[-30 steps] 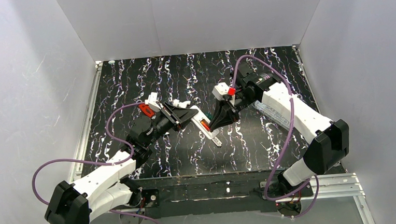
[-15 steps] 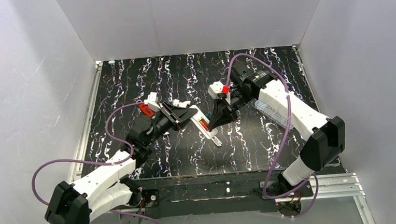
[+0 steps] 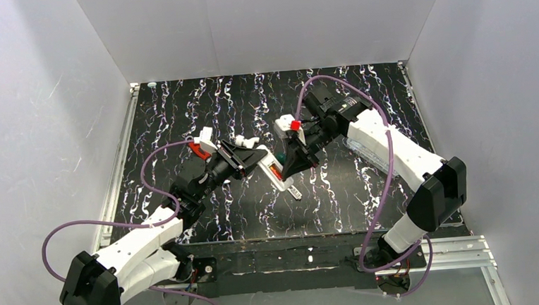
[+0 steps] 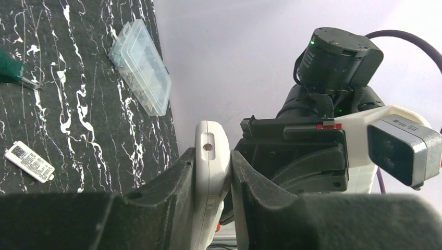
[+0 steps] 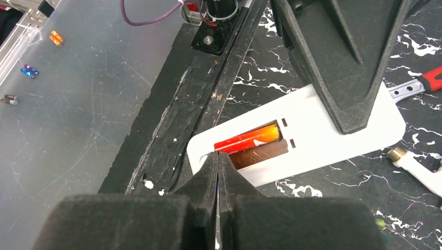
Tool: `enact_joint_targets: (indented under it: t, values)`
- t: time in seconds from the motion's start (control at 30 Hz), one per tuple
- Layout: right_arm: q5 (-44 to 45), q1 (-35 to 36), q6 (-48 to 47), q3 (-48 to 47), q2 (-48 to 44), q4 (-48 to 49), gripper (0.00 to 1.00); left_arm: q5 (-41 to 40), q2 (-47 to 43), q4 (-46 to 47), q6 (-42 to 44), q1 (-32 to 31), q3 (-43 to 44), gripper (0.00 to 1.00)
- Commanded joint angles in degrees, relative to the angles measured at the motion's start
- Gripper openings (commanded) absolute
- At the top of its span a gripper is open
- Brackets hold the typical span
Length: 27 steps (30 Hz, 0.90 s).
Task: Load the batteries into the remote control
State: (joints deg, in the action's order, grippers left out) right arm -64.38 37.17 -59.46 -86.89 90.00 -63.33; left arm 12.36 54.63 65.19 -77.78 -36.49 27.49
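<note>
My left gripper (image 4: 212,174) is shut on the white remote control (image 4: 211,151), holding it by its broad front and back faces above the table (image 3: 179,115). In the right wrist view the remote (image 5: 333,140) shows its open battery bay. One red-orange battery (image 5: 247,138) lies in the bay's far slot, and the near slot (image 5: 263,152) is bare. My right gripper (image 5: 218,156) is shut with nothing visible between its fingers, and its tips touch the bay's end by the battery. In the top view the two grippers meet at the remote (image 3: 276,172).
A clear plastic box (image 4: 140,65) lies at the table's right, partly under the right arm (image 3: 386,142). A green screwdriver (image 4: 8,73) and a small labelled cover plate (image 4: 28,161) lie near the remote. A red-handled tool (image 5: 432,78) lies behind the left gripper. Small cylinders (image 5: 54,37) lie off the table.
My right arm has swung left and brought its shut gripper against the remote's battery bay. My left gripper has kept the remote almost still.
</note>
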Motion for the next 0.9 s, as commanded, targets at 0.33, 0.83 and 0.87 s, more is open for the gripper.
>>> enact_joint_targets:
  t: [0.33,0.83,0.87]
  values:
    - [9.17,2.82,13.24,-2.15,0.80,10.60,0.01,-0.40,-2.88,6.08,-0.59,-0.77,1.87,0.00]
    - [15.35,6.07,19.45,-3.82,2.02,10.55,0.01,-0.71,-3.14,5.21,0.15,-0.73,1.88,0.00]
    - [15.34,6.03,19.47,-3.87,1.76,10.59,0.01,-0.61,-3.26,5.14,0.28,-0.71,1.82,0.00]
